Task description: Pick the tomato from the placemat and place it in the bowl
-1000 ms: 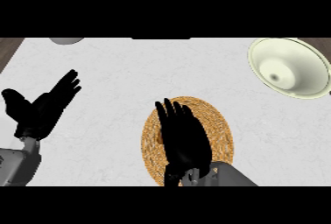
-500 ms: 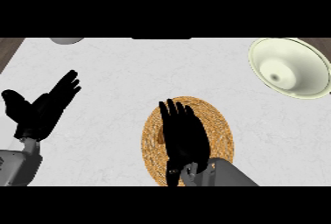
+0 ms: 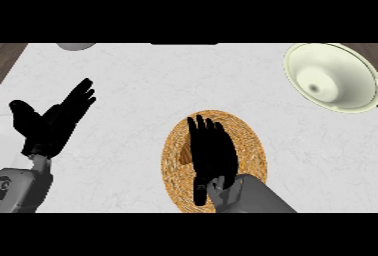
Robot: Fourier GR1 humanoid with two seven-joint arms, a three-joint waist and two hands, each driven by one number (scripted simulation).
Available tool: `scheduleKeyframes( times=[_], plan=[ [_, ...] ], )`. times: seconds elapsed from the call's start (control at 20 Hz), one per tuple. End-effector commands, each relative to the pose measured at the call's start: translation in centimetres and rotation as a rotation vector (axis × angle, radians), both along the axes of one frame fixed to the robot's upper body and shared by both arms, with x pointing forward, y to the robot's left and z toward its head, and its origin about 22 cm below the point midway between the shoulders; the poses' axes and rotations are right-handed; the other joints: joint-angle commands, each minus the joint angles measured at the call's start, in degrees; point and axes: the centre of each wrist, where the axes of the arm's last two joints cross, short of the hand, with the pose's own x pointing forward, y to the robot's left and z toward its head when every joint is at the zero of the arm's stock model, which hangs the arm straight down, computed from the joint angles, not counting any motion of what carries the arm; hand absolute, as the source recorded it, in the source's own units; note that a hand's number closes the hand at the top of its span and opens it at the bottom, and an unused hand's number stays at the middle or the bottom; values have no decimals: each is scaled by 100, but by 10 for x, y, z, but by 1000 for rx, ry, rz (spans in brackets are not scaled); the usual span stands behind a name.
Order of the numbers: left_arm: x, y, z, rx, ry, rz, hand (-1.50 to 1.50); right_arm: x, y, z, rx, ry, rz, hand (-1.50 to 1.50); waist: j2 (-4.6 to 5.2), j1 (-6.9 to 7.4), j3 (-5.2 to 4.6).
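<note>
Two robot hands show: the right robot hand [image 3: 212, 150], fingers straight, covers the placemat [image 3: 251, 150] and partly hides the tomato, so a blind grasp may miss it; the left robot hand [image 3: 52, 125] rests spread at left, bowl [image 3: 332, 75] upper right.

Right hand [image 3: 212, 150] flat over woven placemat [image 3: 251, 145], straight fingers [image 3: 199, 126] pointing up-view, cream bowl [image 3: 332, 77] well beyond them rightward, left hand [image 3: 52, 122] open at left.
</note>
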Motion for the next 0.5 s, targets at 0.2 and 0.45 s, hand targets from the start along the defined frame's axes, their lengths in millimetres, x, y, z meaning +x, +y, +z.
scheduleKeyframes(
  times=[0.2,0.45],
  plan=[
    [8,13,7,-7,2,6,0,7,11,-14,-116,78,-95,-150,5,36,0],
    [2,13,-2,-18,2,-12,0,4,3,-40,-115,80,-127,-150,2,9,1]
  ],
)
